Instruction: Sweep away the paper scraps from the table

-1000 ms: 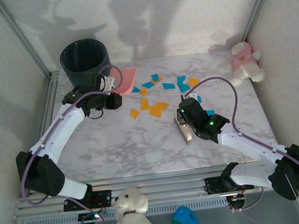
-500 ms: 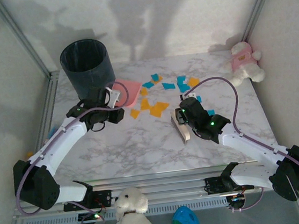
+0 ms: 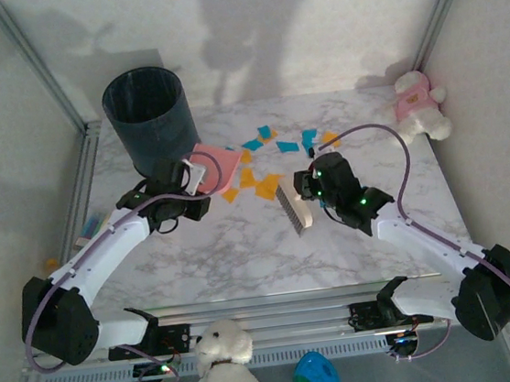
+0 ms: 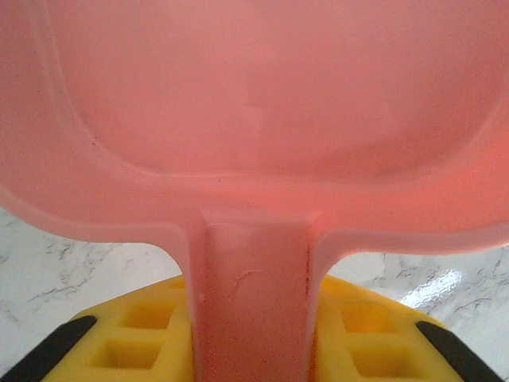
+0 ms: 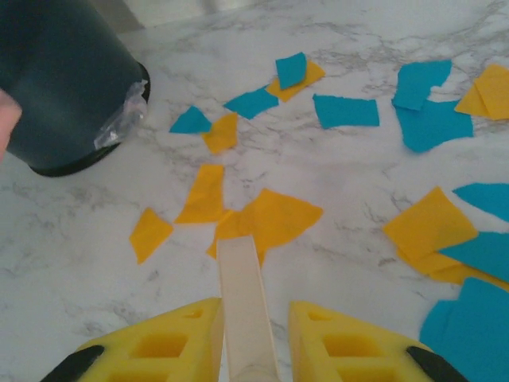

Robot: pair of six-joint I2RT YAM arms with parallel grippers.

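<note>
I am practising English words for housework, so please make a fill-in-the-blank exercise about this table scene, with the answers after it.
1. The left gripper holds a pink ____ by its handle.
2. The right gripper grips the handle of a ____.
3. The paper scraps are orange and ____.
4. The dark bin stands at the far ____ corner of the table.
Missing words: dustpan; brush; blue; left.
</note>
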